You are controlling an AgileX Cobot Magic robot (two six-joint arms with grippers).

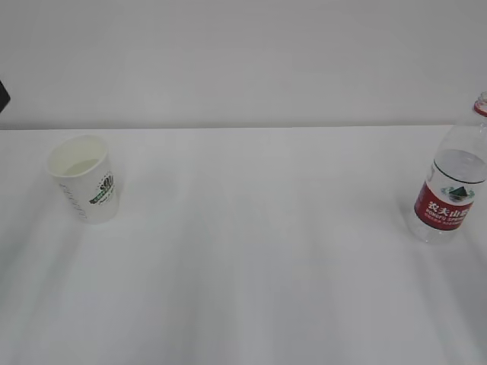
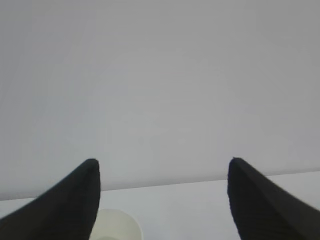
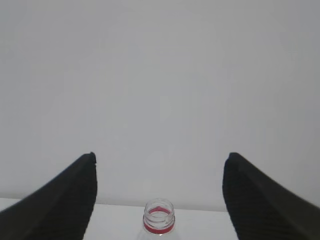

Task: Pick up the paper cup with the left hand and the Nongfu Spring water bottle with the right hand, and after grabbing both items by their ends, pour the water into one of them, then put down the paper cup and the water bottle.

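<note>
The small white paper cup (image 1: 84,179) and tall clear ribbed plastic bottle (image 1: 450,194) are stood well apart on the white tabletop (image 1: 259,251). The left end effector (image 2: 162,200) and right end effector (image 3: 159,192) are held spread apart, empty.

- We saw the paper cup (image 1: 85,179) standing upright at the left of the white table (image 1: 251,251), white with a green logo and dark printed text, its mouth open and some water (image 1: 80,167) inside.
- We saw the Nongfu Spring water bottle (image 1: 453,182) standing upright at the far right, well apart from the cup: clear, uncapped, red neck ring, red-and-white label, partly filled with clear liquid.
</note>
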